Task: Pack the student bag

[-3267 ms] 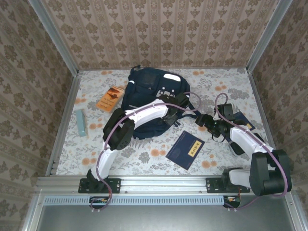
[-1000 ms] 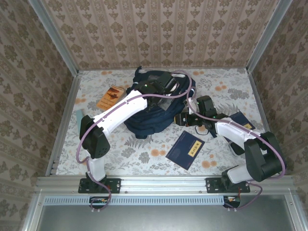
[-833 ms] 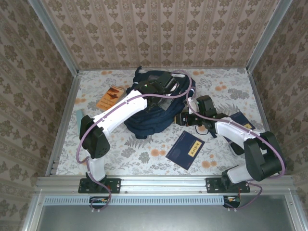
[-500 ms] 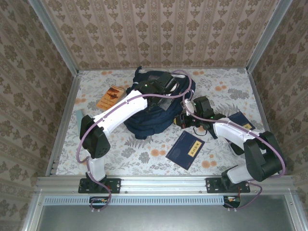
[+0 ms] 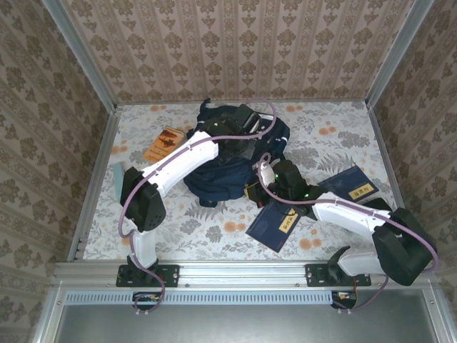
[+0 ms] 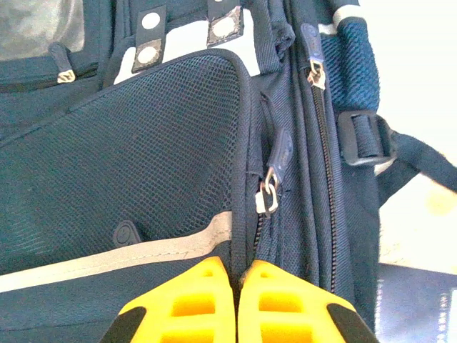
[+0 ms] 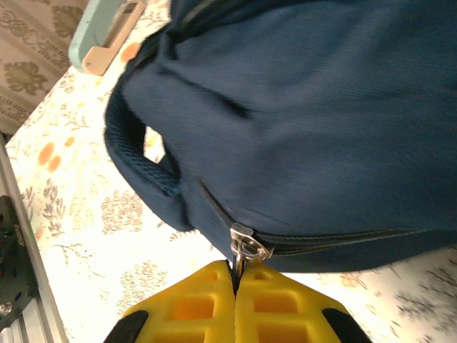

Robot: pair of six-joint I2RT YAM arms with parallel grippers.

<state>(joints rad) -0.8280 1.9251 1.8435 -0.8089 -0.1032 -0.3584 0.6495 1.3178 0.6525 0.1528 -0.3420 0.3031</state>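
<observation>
The student bag (image 5: 214,171), a large navy backpack with pale stripes, lies mid-table. My left gripper (image 5: 248,127) sits over its far top; in the left wrist view the left gripper (image 6: 236,270) is shut, pinching the piped edge of the bag's mesh pocket (image 6: 143,157) beside a zipper pull (image 6: 268,196). My right gripper (image 5: 255,191) is at the bag's near right edge. Seen from the right wrist, the right gripper (image 7: 235,270) is shut on the dark tab hanging from a metal zipper slider (image 7: 248,246) on the bag (image 7: 321,107).
A navy book with a gold label (image 5: 275,223) lies just under the right arm, and another navy book (image 5: 350,187) lies right of it. An orange book (image 5: 164,144) and a pale teal case (image 5: 120,182) lie left of the bag. Walls enclose the table.
My right gripper has shut and moved left and nearer along the bag's edge, now holding the zipper pull. The left arm rose with the bag's top.
</observation>
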